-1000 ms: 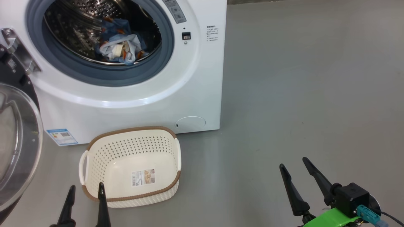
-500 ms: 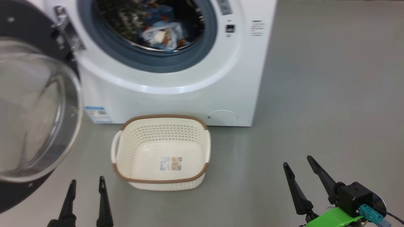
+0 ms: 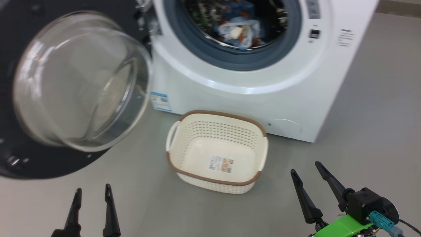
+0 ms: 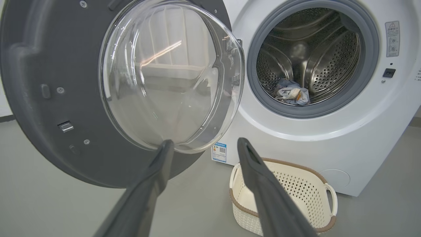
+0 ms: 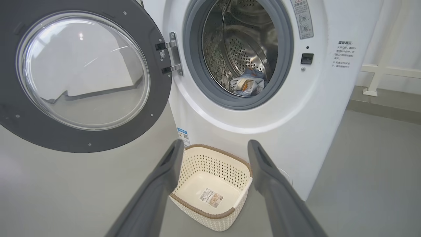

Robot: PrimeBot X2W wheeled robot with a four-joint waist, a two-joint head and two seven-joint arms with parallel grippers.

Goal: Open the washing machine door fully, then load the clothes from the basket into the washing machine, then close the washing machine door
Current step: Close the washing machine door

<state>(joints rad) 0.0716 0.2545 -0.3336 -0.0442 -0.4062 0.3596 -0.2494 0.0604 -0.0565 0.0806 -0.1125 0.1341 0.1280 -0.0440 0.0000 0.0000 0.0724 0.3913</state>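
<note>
- Now the clothes (image 3: 240, 31) lie inside the washing machine (image 3: 230, 95).
- Washing machine door (image 3: 49, 164) stands wide open beside it; basket (image 3: 223, 114) just in front.
- Left gripper (image 3: 92, 187) and right gripper (image 3: 305, 167): spread wide, holding nothing.

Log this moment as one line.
washing machine door: wide open | clothes: in drum | basket: empty, on floor | left gripper: open, empty | right gripper: open, empty | remaining: close door

Head view: high up, looks down and forward at floor (image 3: 378, 131); basket (image 3: 220, 130) near, washing machine (image 3: 246, 98) far. Left wrist view: low, close, faces washing machine door (image 4: 39, 65). Right wrist view: low, further right, faces into drum (image 5: 240, 42). All three share door, basket, machine front.
</note>
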